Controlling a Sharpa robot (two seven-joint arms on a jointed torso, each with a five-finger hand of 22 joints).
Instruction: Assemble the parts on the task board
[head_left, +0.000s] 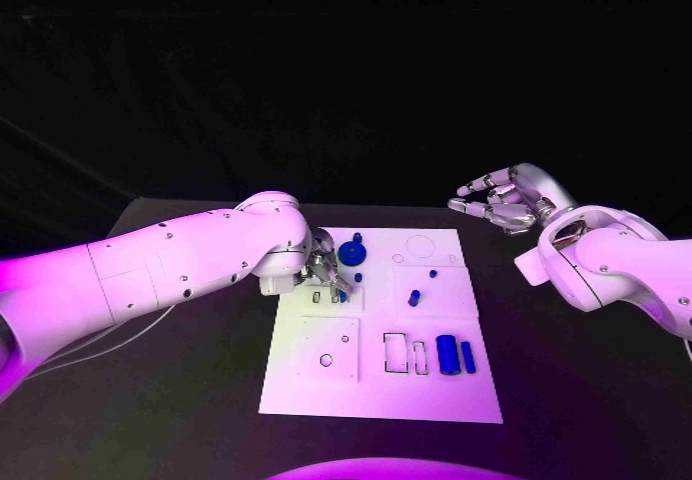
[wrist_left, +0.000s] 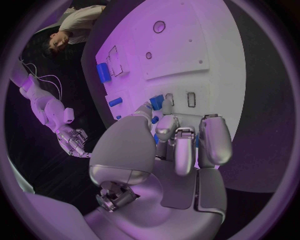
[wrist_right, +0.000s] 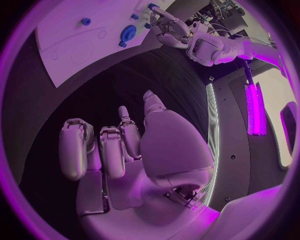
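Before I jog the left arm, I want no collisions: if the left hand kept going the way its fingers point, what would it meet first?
Probably the task board itself: the left hand reaches down over it, fingertips by a small blue part. Depth is unclear; it may already touch.

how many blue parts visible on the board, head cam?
At least 6: gear and small peg by the left hand, a piece mid-board, a peg below it, two cylinders lower right. The hand may hide more.
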